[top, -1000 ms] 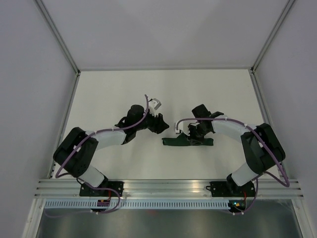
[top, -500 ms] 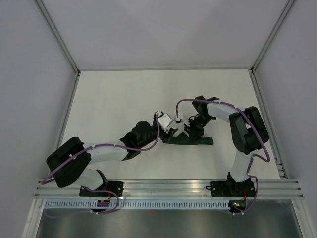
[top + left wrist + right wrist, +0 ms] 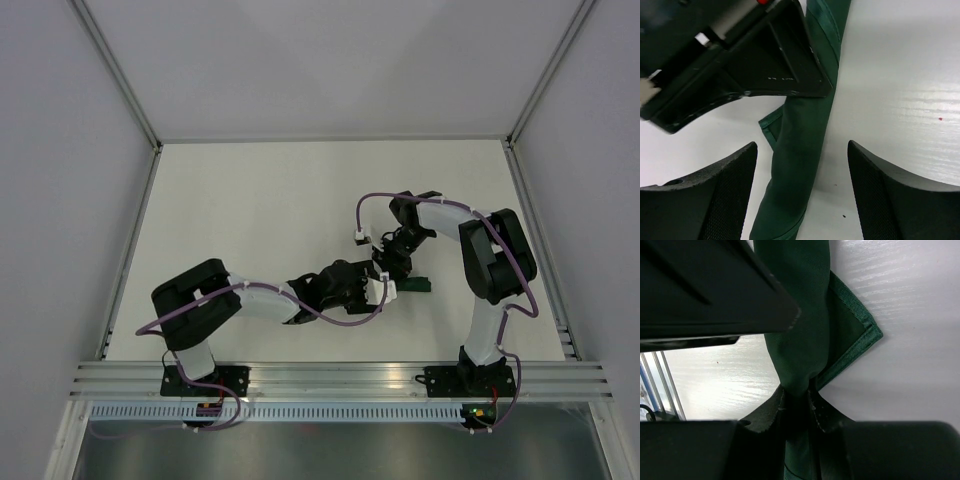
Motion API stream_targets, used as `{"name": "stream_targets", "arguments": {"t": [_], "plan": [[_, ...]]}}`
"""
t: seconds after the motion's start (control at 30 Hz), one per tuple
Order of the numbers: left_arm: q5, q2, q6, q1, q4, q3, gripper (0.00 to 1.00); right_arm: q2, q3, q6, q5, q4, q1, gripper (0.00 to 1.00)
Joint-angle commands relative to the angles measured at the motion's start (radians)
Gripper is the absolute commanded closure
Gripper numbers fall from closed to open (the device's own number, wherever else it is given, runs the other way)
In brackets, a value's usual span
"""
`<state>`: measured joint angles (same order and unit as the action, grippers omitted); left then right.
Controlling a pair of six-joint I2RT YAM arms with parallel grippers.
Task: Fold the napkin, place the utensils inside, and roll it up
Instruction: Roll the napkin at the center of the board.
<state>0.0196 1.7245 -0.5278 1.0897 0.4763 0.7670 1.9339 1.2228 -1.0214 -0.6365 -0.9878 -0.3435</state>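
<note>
One napkin (image 3: 805,315) is all the cloth there is to count. It lies as a tight, narrow roll on the white table (image 3: 250,200), right of middle, where the two arms' tips meet.

Two grippers attend it. The right gripper (image 3: 796,402) is nipped narrow on the roll, its fingers biting into the green fabric near the middle, where a hemmed corner sticks out. In my judgement this pinch is there to keep the roll from springing loose. The left gripper (image 3: 801,150) stands wide, one finger on each side of the roll and touching neither, just beside the right one's dark body. It seems placed so that it can close on the next stretch of the roll and hold or tighten it.

No utensils show in any view. They may be wrapped inside, but the cloth hides that. Rolling looks nearly done.
</note>
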Motion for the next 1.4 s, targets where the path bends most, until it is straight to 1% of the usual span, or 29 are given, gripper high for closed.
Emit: {"name": "stream_targets", "arguments": {"t": [0.0, 0.03, 0.17, 0.23, 0.33, 0.37, 0.4, 0.47, 0.5, 0.53, 0.57, 0.67, 0.7, 0.77, 0.8, 0.9, 1.07, 1.13, 1.23, 1.27, 1.33, 1.37], "plan": [[-0.015, 0.058, -0.109, 0.003, -0.024, 0.063, 0.23, 0.073, -0.023, -0.046, 0.087, 0.018, 0.001, 0.96], [-0.038, 0.069, -0.113, 0.003, -0.024, 0.069, 0.23, 0.076, -0.023, -0.045, 0.087, 0.018, 0.003, 0.96], [-0.033, 0.125, -0.132, 0.001, -0.033, 0.101, 0.22, 0.077, -0.022, -0.048, 0.087, 0.017, 0.003, 0.96], [-0.036, 0.151, -0.126, -0.001, -0.056, 0.115, 0.25, 0.079, -0.02, -0.046, 0.086, 0.017, 0.003, 0.96], [-0.056, 0.179, -0.107, -0.007, -0.117, 0.146, 0.35, 0.082, -0.017, -0.048, 0.08, 0.011, 0.004, 0.96], [-0.067, 0.187, -0.103, -0.008, -0.133, 0.162, 0.4, 0.082, -0.016, -0.046, 0.078, 0.011, 0.005, 0.96], [-0.072, 0.191, -0.097, -0.008, -0.152, 0.167, 0.5, 0.082, -0.016, -0.048, 0.077, 0.009, 0.005, 0.96], [-0.084, 0.202, -0.084, -0.008, -0.191, 0.179, 0.57, 0.079, -0.013, -0.046, 0.07, 0.008, 0.006, 0.96], [-0.089, 0.204, -0.08, -0.008, -0.2, 0.181, 0.64, 0.079, -0.011, -0.045, 0.067, 0.008, 0.006, 0.96], [-0.09, 0.208, -0.068, -0.008, -0.209, 0.183, 0.67, 0.077, -0.012, -0.043, 0.063, 0.006, 0.008, 0.94], [-0.09, 0.211, -0.06, -0.008, -0.231, 0.189, 0.7, 0.076, -0.013, -0.04, 0.06, 0.006, 0.008, 0.93], [-0.121, 0.214, -0.034, -0.01, -0.264, 0.195, 0.81, 0.054, -0.019, -0.014, 0.054, 0.023, 0.008, 0.8], [-0.13, 0.214, -0.026, -0.011, -0.275, 0.196, 0.82, 0.033, -0.023, -0.002, 0.054, 0.032, 0.011, 0.72], [-0.162, 0.218, 0.002, -0.016, -0.315, 0.212, 0.85, 0.001, -0.04, 0.045, 0.057, 0.072, 0.014, 0.62], [-0.173, 0.224, 0.009, -0.019, -0.327, 0.218, 0.85, -0.036, -0.045, 0.062, 0.057, 0.084, 0.018, 0.54], [-0.216, 0.233, 0.041, -0.028, -0.369, 0.244, 0.87, -0.11, -0.059, 0.127, 0.052, 0.121, 0.038, 0.45], [-0.274, 0.237, 0.091, -0.05, -0.403, 0.273, 0.88, -0.219, -0.077, 0.221, 0.046, 0.185, 0.11, 0.42], [-0.288, 0.244, 0.106, -0.056, -0.427, 0.293, 0.88, -0.249, -0.089, 0.277, 0.041, 0.228, 0.135, 0.42], [-0.346, 0.257, 0.143, -0.085, -0.47, 0.325, 0.88, -0.315, -0.111, 0.328, 0.017, 0.274, 0.188, 0.41], [-0.359, 0.259, 0.153, -0.093, -0.47, 0.333, 0.88, -0.347, -0.117, 0.331, 0.006, 0.279, 0.217, 0.41], [-0.389, 0.273, 0.186, -0.109, -0.533, 0.363, 0.88, -0.386, -0.143, 0.33, -0.014, 0.305, 0.244, 0.41], [-0.427, 0.279, 0.195, -0.129, -0.548, 0.374, 0.88, -0.43, -0.157, 0.32, -0.022, 0.314, 0.264, 0.41]]}}
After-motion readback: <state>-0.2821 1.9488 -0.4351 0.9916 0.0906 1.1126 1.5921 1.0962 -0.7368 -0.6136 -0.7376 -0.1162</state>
